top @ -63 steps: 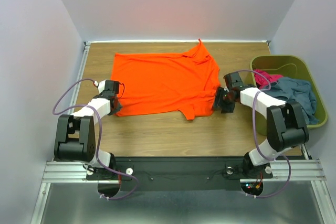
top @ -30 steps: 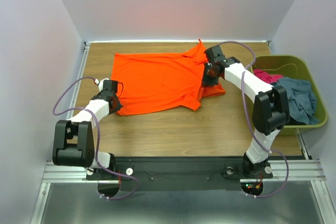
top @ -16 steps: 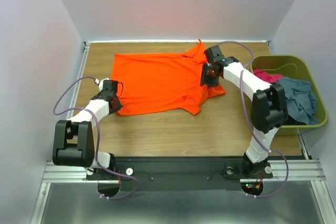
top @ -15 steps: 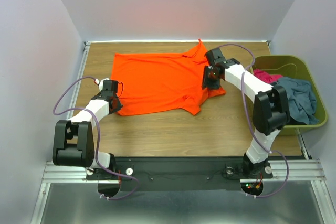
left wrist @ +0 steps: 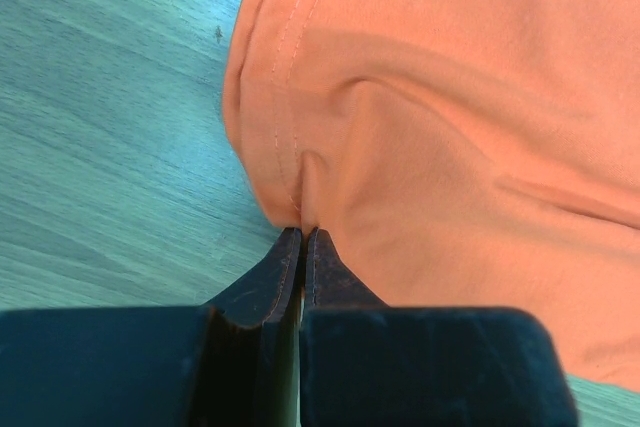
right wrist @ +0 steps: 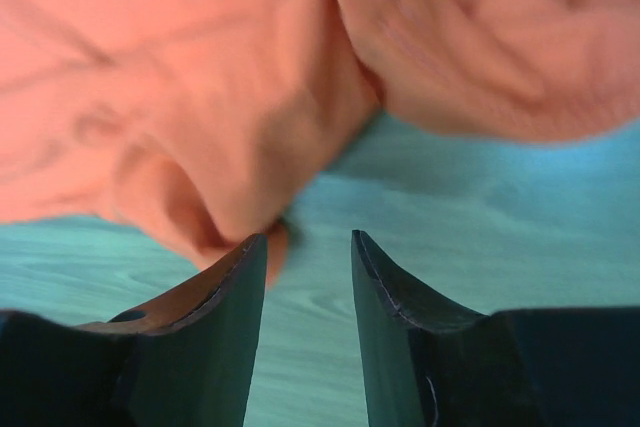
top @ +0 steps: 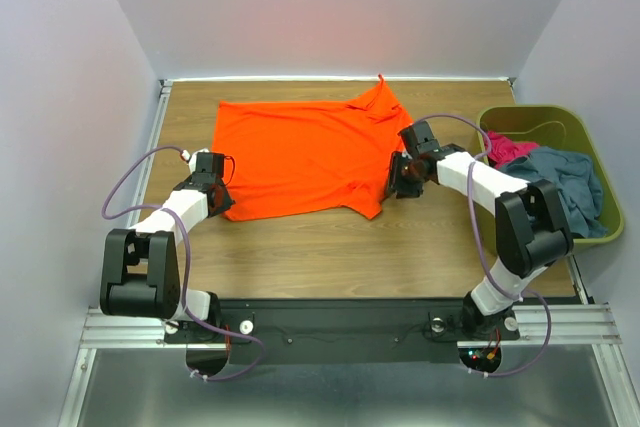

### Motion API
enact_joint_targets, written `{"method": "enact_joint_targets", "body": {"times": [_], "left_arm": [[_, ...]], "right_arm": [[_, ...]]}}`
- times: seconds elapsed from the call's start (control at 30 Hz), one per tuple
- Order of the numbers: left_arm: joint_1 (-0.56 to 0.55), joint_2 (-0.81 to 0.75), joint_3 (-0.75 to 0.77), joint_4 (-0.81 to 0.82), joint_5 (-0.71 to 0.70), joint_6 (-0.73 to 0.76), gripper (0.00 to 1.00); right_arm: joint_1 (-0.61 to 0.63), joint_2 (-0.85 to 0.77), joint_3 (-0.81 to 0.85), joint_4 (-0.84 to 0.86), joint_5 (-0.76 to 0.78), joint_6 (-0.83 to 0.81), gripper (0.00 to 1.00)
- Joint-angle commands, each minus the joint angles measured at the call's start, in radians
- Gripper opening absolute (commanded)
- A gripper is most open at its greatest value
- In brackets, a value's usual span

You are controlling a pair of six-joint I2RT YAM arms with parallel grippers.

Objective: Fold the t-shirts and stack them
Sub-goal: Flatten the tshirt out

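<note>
A: Why pinched at the hem like that?

B: Probably as an anchor. Left gripper (left wrist: 302,237) clamped on the hemmed corner of the bright orange soft cloth t-shirt (top: 300,157), fingertips pressed together with a small ridge of fabric standing up just ahead of them. Looked meant to pin that side to the pale wood-grain table (top: 330,247) while the far side got worked.

A: And the other side?

B: Right gripper (right wrist: 308,247) with jaws apart and nothing between them, only bare table in the gap. Loose orange folds directly ahead of the tips, one rounded lobe just touching the left finger's edge. Judged as ready to take a fresh hold on the sleeve; which, not possible to say.

A: Fabric itself?

B: Thin, matte, smooth knit. Double row of stitching along the hem just ahead of the left fingertips. Soft creases instead of sharp ones, so likely to slump and slide when lifted. Spread mostly flat between the two grippers, bunched only beside the right one.

A: Rest of the pile?

B: Beyond the right gripper, to its outer side: olive-green plastic tub (top: 600,227), rigid and glossy at the rim, with a crumpled slate blue-grey t-shirt (top: 565,182) heaped inside and a magenta-pink t-shirt (top: 510,147) poking out at its inner edge. Neither folded. No stack begun, so early in the job by the look of it.
</note>
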Motion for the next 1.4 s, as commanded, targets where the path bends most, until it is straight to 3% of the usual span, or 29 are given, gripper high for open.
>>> {"method": "enact_joint_targets", "body": {"times": [0.0,0.47,0.53,0.67,0.73,1.03,1.27,1.37], "left_arm": [[-0.001,-0.024,0.019,0.013,-0.005,0.009,0.05],[-0.003,-0.024,0.022,0.014,-0.003,0.010,0.05],[-0.004,-0.023,0.022,0.014,-0.003,0.010,0.05],[-0.004,-0.024,0.021,0.013,-0.005,0.010,0.05],[-0.003,-0.023,0.021,0.013,-0.006,0.010,0.05],[-0.004,-0.024,0.022,0.014,-0.006,0.010,0.05],[-0.006,-0.023,0.024,0.014,-0.006,0.010,0.05],[-0.006,-0.023,0.022,0.013,-0.008,0.012,0.05]], "right_arm": [[-0.012,0.028,0.008,0.182,-0.045,0.066,0.46],[-0.012,0.096,-0.041,0.280,-0.054,0.124,0.44],[-0.012,0.093,-0.050,0.282,-0.054,0.121,0.34],[-0.012,0.061,-0.060,0.277,-0.054,0.118,0.05],[-0.012,0.038,-0.066,0.273,-0.054,0.110,0.01],[-0.012,-0.076,-0.024,0.144,-0.041,0.089,0.01],[-0.012,-0.064,0.179,-0.156,-0.004,0.047,0.01],[-0.010,-0.016,0.253,-0.210,-0.024,0.040,0.01]]}}
